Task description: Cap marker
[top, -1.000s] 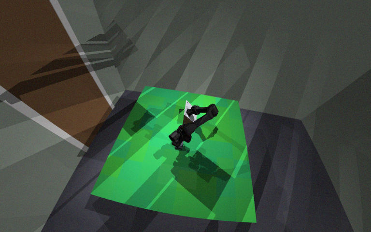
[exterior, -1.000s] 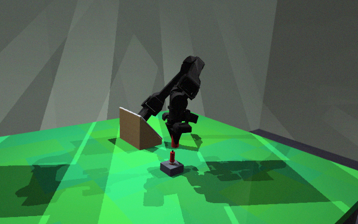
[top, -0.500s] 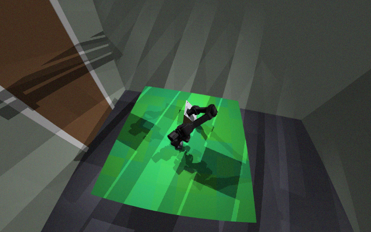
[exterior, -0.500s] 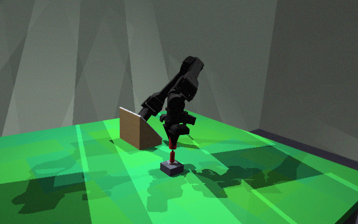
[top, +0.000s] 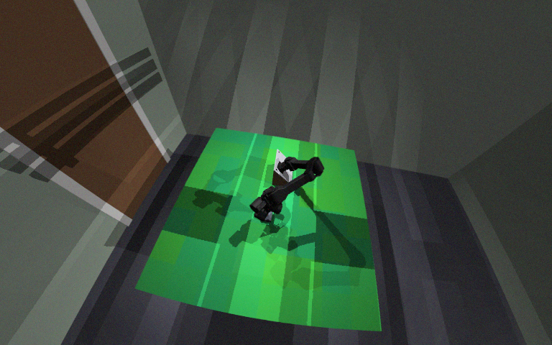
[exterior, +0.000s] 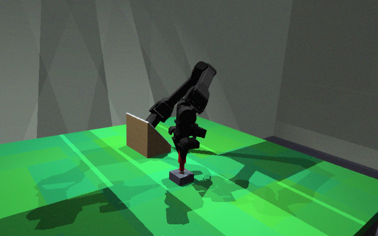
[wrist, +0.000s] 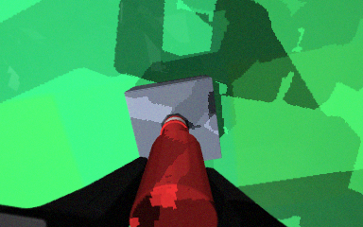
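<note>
Top view: arm (top: 300, 170) bent over green table (top: 210, 273); holder and marker hidden under wrist.

Exterior view: grey square block (exterior: 181, 177) holds marker upright; red cap (exterior: 181, 161) vertical, sitting over marker. Claw (exterior: 182, 152) pinching cap.

Wrist view: cap (wrist: 176, 180) smooth, cylindrical, long axis pointing down at block (wrist: 174, 111); pale marker collar (wrist: 174, 119) showing below cap rim.

Arm (exterior: 185, 96): matte black throughout, blocky angular links, bulky joint housings. End effector (exterior: 182, 152): black, tapered. No markings legible.

A tan wedge-shaped block (exterior: 144, 138) sits on the green patchwork table (exterior: 39, 175), with grey walls (exterior: 68, 58) behind.
</note>
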Controlling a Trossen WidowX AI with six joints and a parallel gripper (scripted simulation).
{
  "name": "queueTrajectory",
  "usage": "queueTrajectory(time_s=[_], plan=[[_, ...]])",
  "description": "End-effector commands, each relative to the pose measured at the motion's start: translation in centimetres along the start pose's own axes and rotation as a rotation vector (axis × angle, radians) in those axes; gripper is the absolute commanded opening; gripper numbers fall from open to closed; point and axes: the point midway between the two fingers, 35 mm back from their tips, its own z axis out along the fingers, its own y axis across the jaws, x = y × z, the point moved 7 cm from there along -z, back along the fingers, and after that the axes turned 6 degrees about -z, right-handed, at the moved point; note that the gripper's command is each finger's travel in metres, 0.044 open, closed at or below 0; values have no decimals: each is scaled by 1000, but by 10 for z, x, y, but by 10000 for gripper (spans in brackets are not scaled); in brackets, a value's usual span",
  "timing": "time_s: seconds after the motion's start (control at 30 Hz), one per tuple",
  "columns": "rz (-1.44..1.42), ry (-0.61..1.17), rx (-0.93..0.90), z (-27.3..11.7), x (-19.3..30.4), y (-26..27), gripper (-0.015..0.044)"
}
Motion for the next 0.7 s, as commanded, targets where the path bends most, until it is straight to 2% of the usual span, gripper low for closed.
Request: queueTrajectory(time_s=[0.0, 0.67], plan=[[2, -4, -1, 7, -1, 0, 0], [2, -6, -2, 29, -1, 2, 0]])
